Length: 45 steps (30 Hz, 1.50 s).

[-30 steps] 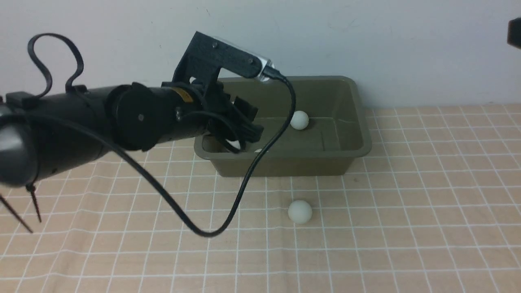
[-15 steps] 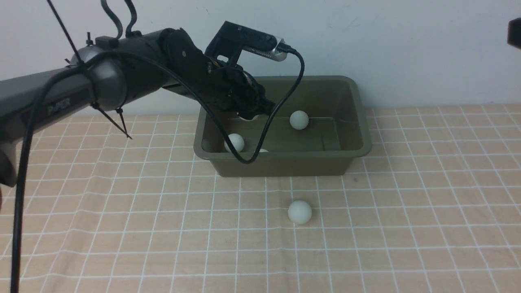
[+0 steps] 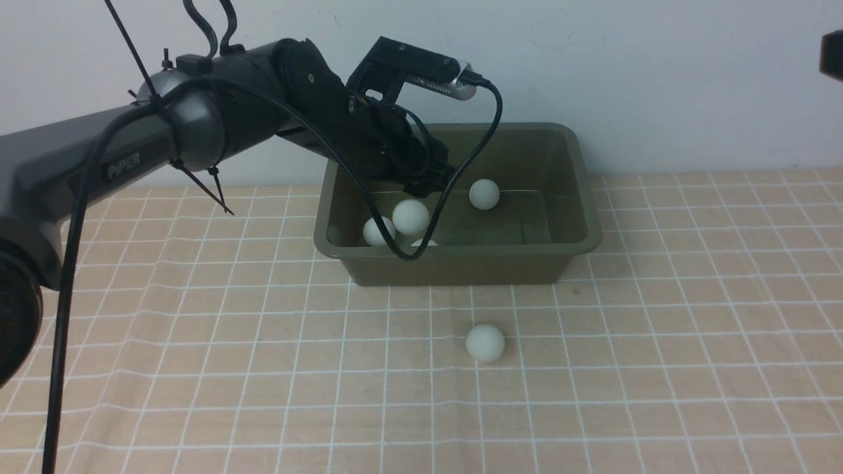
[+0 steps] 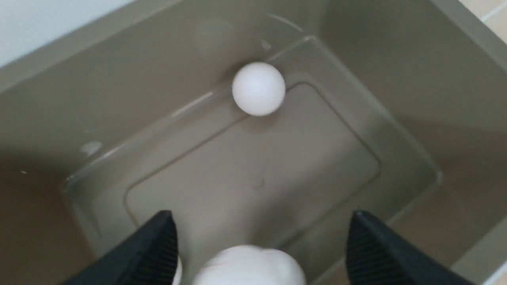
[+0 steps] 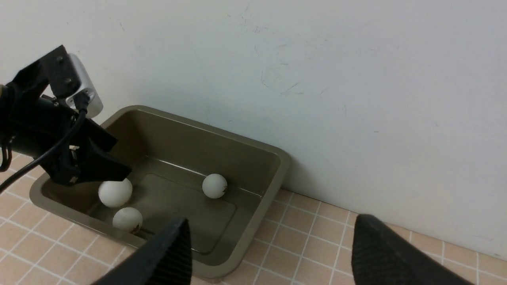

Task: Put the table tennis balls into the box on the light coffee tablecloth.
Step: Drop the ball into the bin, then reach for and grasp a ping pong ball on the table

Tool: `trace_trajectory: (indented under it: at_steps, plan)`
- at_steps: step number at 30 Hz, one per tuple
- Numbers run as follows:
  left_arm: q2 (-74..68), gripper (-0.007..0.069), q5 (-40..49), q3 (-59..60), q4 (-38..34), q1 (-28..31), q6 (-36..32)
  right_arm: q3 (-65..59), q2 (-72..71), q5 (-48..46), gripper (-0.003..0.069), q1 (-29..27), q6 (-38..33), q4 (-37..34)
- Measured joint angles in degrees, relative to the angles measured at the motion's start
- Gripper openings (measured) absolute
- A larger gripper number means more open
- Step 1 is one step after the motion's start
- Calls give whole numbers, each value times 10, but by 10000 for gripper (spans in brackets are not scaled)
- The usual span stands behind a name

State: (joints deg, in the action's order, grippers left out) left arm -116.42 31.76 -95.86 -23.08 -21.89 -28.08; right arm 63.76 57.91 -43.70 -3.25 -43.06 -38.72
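Observation:
The olive-green box (image 3: 582,197) stands at the back of the light coffee tablecloth (image 3: 691,316), against the wall. My left gripper (image 3: 436,183) hangs open over the box's left half. Just under it a white ball (image 3: 411,216) is loose in the air, blurred between the open fingers (image 4: 164,241) in the left wrist view. Two balls (image 3: 377,232) lie at the box's near left, one half hidden by the rim (image 3: 423,243), and another ball (image 3: 485,194) rests farther back. One ball (image 3: 485,343) sits on the cloth in front of the box. My right gripper (image 5: 269,223) is open and empty, high up, facing the box (image 5: 277,158).
The white wall (image 3: 658,79) rises directly behind the box. The left arm's black cable (image 3: 454,191) loops down in front of the box's near rim. A dark part (image 3: 832,52) shows at the front view's upper right edge.
The left arm moved lower above the box's left half. Its gripper opened and a ball dropped out of it into the box.

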Motion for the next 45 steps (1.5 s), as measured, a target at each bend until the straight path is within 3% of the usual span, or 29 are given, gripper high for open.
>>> trace_trajectory:
  at_steps: [6,12,22,28,37,45]
  plan:
    - [40,529,57,-1,1,0,0,0,0,0,494,0,-6,0]
    - [118,463,133,-2,0,0,10,0,0,-3,494,0,-21,0]
    - [261,384,183,-3,70,0,35,0,10,-138,488,12,-14,-54]
    - [313,384,200,-3,105,0,61,1,73,-152,486,102,46,-25]
    - [342,377,258,-3,170,0,82,1,195,-34,486,256,174,90]
    - [342,377,310,-3,196,0,101,1,307,57,486,317,276,179]
